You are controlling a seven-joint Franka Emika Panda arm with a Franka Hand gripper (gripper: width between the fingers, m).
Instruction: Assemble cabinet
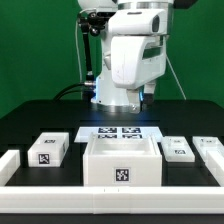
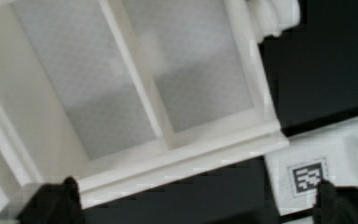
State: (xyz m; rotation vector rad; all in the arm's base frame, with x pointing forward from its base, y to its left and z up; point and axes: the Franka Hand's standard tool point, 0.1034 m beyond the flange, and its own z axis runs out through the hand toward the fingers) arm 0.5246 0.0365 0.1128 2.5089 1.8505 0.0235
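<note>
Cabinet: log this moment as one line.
cabinet: on table, not gripped | claw: open, empty, over cabinet | small white blocks: either side

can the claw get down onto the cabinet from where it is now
Probably yes: the claw hangs open over the cabinet, and the wrist view shows nothing between them.

Robotics lab bench: black table (image 1: 40, 115), green backdrop (image 1: 35, 45), tag-printed marker board (image 1: 120, 131), mounted robot arm (image 1: 135, 55).

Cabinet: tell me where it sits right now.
In the exterior view, the cabinet sits centrally, in front of the marker board, between one small white block on that view's left and two blocks on its right.
</note>
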